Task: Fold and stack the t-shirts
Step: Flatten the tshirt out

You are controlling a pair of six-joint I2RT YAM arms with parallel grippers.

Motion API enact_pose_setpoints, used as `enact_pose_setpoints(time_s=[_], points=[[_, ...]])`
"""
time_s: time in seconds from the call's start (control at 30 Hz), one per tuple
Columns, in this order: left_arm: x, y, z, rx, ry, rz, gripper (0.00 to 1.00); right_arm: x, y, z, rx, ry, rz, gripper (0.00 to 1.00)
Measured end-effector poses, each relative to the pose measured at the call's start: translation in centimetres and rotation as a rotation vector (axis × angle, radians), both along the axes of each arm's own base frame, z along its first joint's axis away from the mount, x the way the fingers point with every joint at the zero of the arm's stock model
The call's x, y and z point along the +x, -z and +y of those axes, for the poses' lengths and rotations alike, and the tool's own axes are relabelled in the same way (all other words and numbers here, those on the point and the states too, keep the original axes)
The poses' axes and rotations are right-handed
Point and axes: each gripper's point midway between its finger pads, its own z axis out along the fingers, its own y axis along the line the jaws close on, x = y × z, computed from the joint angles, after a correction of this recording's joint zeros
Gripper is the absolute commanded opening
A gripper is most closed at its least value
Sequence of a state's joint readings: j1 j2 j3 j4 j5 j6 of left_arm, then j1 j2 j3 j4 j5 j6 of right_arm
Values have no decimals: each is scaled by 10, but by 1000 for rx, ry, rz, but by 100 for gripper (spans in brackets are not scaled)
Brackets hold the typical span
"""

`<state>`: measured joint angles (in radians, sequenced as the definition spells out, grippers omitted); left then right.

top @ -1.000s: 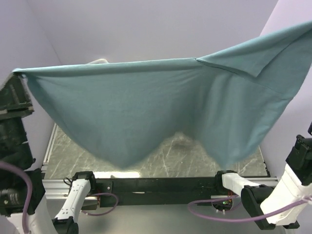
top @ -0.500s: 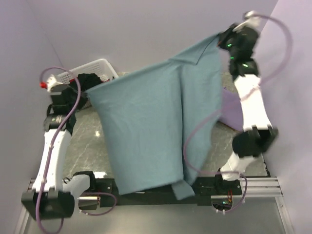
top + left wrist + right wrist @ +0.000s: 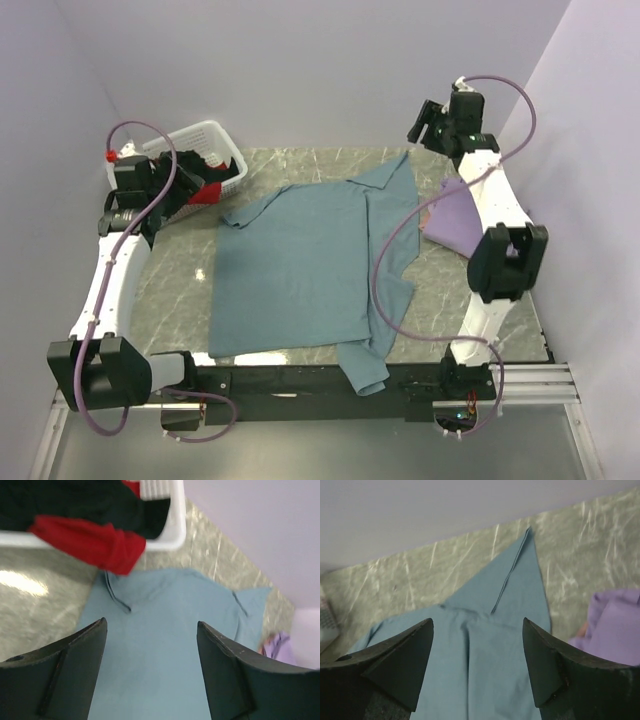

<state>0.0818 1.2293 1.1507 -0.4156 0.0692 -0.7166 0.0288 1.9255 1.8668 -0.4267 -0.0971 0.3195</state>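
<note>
only top cam shows teal shirt (image 3: pixel 290 270) hanging off table (image 3: pixel 170 290) edge.

Large dusty teal-blue cloth t-shirt (image 3: pixel 295 270) lies spread mostly flat mid-surface (image 3: pixel 170 290), right side doubled over along a lengthwise crease, one sleeve pointing toward the far right, a hem corner hanging off the near edge. Lavender-purple cloth t-shirt (image 3: pixel 458 218) sits rumpled just beside its right sleeve. Black cloth shirt (image 3: pixel 75 502) and red cloth shirt (image 3: pixel 90 542) are bunched in the white slotted plastic basket (image 3: pixel 215 130) far left, red spilling over the rim.
</note>
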Motion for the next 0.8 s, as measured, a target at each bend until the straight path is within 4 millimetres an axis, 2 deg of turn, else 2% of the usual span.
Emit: enact_pose_setpoints(time_s=[0.1,0.2,0.27,0.37,0.47,0.57,0.67,0.8], points=[[-9,19,-14,-42,62,58,78,-34,-7,14,15,-25,10,78],[-22,62,-26,-93,118,177,78,-70,2,50,26,-92,46,77],[-33,99,-36,-131,153,292,78,-94,25,74,34,-142,100,76],[-52,146,-49,-179,206,454,78,-137,82,105,57,-205,253,75],[-67,176,-61,-218,254,566,78,-176,140,103,80,-185,421,74],[-76,187,-70,-243,290,601,79,-211,181,91,89,-139,556,74],[-74,189,-76,-272,315,574,79,-229,193,86,94,-118,603,74],[-73,197,-82,-314,321,550,79,-228,188,86,106,-112,583,74]])
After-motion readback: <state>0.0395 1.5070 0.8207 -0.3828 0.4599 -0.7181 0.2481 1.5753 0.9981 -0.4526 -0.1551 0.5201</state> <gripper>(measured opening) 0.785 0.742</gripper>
